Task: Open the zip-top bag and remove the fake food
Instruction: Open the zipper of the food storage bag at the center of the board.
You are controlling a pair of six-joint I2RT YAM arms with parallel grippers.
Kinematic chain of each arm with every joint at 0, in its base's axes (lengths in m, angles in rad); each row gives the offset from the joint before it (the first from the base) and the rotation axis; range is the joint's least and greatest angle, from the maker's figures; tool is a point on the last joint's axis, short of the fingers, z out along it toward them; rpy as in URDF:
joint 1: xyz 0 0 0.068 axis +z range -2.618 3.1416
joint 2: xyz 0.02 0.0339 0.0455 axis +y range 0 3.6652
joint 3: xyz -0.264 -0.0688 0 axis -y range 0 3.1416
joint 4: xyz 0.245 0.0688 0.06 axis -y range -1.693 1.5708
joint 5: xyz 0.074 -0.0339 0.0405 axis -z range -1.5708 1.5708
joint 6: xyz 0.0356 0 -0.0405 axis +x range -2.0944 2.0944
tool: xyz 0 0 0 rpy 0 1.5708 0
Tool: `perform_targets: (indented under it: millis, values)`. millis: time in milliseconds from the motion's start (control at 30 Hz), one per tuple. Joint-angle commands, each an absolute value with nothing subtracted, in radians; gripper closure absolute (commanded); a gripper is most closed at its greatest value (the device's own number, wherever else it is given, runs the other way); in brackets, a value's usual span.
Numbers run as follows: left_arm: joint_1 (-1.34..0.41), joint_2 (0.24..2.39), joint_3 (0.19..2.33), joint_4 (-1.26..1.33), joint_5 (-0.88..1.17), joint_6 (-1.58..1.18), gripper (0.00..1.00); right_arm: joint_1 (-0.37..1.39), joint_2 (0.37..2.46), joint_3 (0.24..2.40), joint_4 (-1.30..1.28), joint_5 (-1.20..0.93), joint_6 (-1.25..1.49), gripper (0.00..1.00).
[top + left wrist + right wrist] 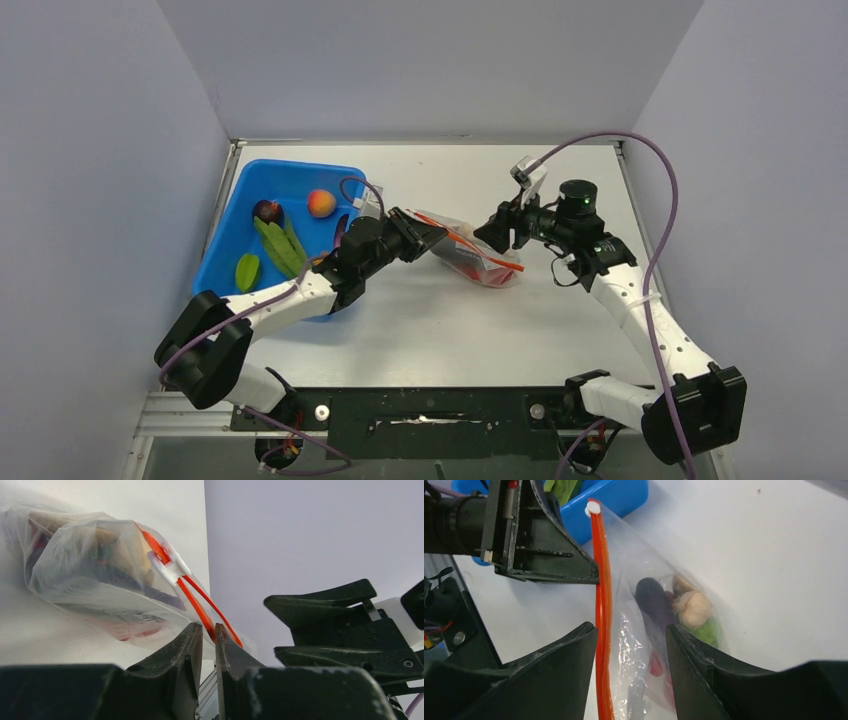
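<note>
One zip-top bag (483,264) lies near the middle of the table (450,330), slightly toward the far edge. Its single orange-red zipper strip (601,625) carries one white slider (170,566). The fake food (674,611) is inside the bag; through the plastic I count five pieces: one dark purple piece (650,600), one pale mushroom (694,609), one green piece (708,631), one red piece (656,666) and one brownish piece (681,584). My left gripper (209,632) is closed to a thin slit, pinching the zipper strip at the bag's left end. My right gripper (631,650) stands wide open and grips nothing, its fingers clear of the bag. The strip runs just beside one finger. One blue bin (295,182) sits along the left edge toward the far left corner. It contains one peach (321,203), one dark round piece (267,211) and long green pods (280,245) whose number I cannot tell.
</note>
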State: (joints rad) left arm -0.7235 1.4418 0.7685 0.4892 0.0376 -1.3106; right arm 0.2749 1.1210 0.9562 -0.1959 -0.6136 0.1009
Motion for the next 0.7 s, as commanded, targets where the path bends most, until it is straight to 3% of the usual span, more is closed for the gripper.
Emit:
perform_targets:
  millis: [0,167,400,667]
  values:
    - [-0.716,1.409,0.804,0.517,0.056,-1.282,0.84,0.313,1.147,0.977,-0.276,-0.663,0.061,0.47]
    - [-0.716,1.413,0.804,0.522,0.067,-1.281,0.85,0.421,1.185,1.002,-0.295,-0.524,0.019,0.45]
    - [-0.716,1.412,0.805,0.513,0.086,-1.276,1.00,0.474,1.235,1.032,-0.282,-0.384,0.016,0.47]
    - [-0.716,1.419,0.820,0.456,0.096,-1.252,1.00,0.473,1.213,1.016,-0.214,-0.364,0.059,0.46]
